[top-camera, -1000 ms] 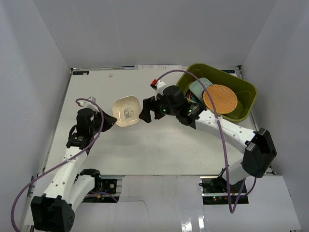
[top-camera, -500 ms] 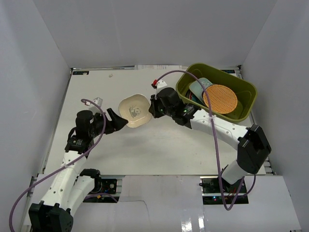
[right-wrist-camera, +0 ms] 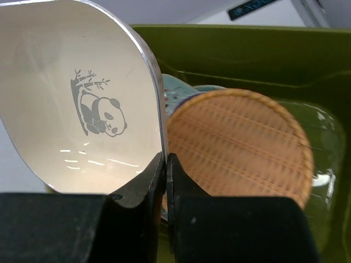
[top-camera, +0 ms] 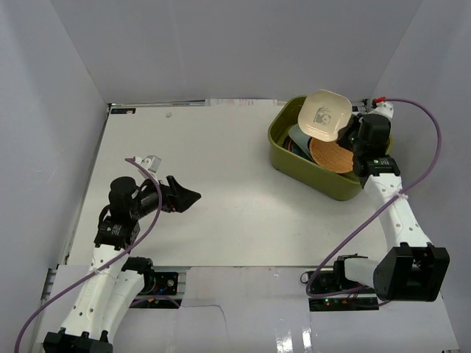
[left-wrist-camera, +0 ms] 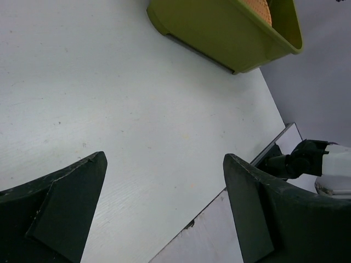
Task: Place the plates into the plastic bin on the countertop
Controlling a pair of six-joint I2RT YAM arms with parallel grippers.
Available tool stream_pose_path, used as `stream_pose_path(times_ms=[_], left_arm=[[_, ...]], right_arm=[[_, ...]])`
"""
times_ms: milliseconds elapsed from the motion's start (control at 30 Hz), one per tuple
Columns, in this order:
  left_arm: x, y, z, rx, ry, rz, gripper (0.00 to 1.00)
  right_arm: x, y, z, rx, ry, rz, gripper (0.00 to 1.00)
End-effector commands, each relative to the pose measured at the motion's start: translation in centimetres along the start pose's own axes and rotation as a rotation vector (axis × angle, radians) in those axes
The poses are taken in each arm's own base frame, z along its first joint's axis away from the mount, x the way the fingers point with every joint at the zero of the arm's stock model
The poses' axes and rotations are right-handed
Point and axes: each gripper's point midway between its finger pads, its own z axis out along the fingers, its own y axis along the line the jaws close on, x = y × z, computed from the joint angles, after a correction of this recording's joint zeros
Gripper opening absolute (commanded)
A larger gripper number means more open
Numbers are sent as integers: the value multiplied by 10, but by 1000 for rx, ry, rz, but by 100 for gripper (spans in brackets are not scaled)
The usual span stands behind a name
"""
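From above, we see our right gripper (top-camera: 347,131) pinched shut on the rim of the cream square panda plate (top-camera: 324,115), holding it tilted over the olive-green plastic bin (top-camera: 335,187). An orange woven plate (top-camera: 333,156) and a teal plate (top-camera: 297,135) lie inside the bin. Our left gripper (top-camera: 185,197) hangs spread wide and empty over the white countertop (top-camera: 243,198). The left wrist view shows only bare counter between its fingers. In the right wrist view, the jaws clamp the panda plate's edge just above the woven plate. We judge it best to lower the plate, level it toward the stack, and release it low so it neither clatters nor slides out.
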Motion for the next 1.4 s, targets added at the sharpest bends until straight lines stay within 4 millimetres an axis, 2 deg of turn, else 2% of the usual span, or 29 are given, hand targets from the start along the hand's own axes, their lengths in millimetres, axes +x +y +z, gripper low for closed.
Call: stream_pose_path(times_ms=[0, 100, 267, 433, 500, 567, 600, 633, 667, 767, 800, 833, 933, 1033, 1067, 1100, 1133, 1167, 1200, 1233, 1367], left_arm=[[4, -3, 2, 38, 22, 24, 98], [3, -4, 1, 43, 16, 32, 98], [0, -8, -2, 52, -3, 49, 98], [1, -11, -4, 65, 0, 54, 98], [0, -12, -4, 66, -4, 57, 98], [0, -11, -4, 63, -5, 57, 98], [-1, -12, -4, 62, -10, 58, 98], [-1, -12, -4, 61, -10, 58, 98], [-1, -12, -4, 61, -10, 58, 98], [-3, -15, -5, 70, -12, 60, 98], [-4, -18, -5, 82, -10, 54, 98], [-5, -25, -6, 109, 1, 28, 98], [-30, -58, -16, 206, -44, 15, 98], [-63, -89, -32, 265, -136, 51, 98], [-81, -107, -42, 293, -185, 75, 98], [-90, -115, -48, 306, -209, 88, 98], [-97, -122, -52, 316, -229, 94, 98], [-106, -130, -57, 324, -253, 91, 98], [-116, -142, -66, 343, -283, 111, 98], [-121, -148, -70, 356, -299, 120, 98], [-126, -159, -84, 371, -340, 136, 98]], right_arm=[[10, -39, 6, 78, 15, 96, 8], [19, -70, 10, 150, 34, 127, 8], [43, -90, 12, 188, 90, 159, 13], [49, -86, 4, 162, 94, 178, 39], [44, -83, -3, 153, 74, 176, 48], [39, -81, -10, 143, 52, 169, 53], [37, -80, -13, 141, 45, 167, 60], [35, -78, -17, 135, 45, 166, 64], [28, -74, -24, 120, 23, 163, 70], [12, -59, -40, 58, -20, 164, 97], [9, -49, -45, 16, -25, 170, 90], [7, -39, -51, -35, -23, 172, 90], [-7, -5, -77, -200, -50, 162, 90], [-2, 26, -99, -366, -6, 123, 90], [-4, 39, -112, -442, -12, 103, 90], [9, 56, -126, -564, 35, 89, 90], [12, 67, -138, -633, 49, 113, 90], [1, 79, -158, -720, -20, 84, 90], [10, 87, -171, -799, 5, 98, 90], [7, 94, -191, -849, -39, 70, 90], [2, 100, -229, -899, -125, -9, 90]])
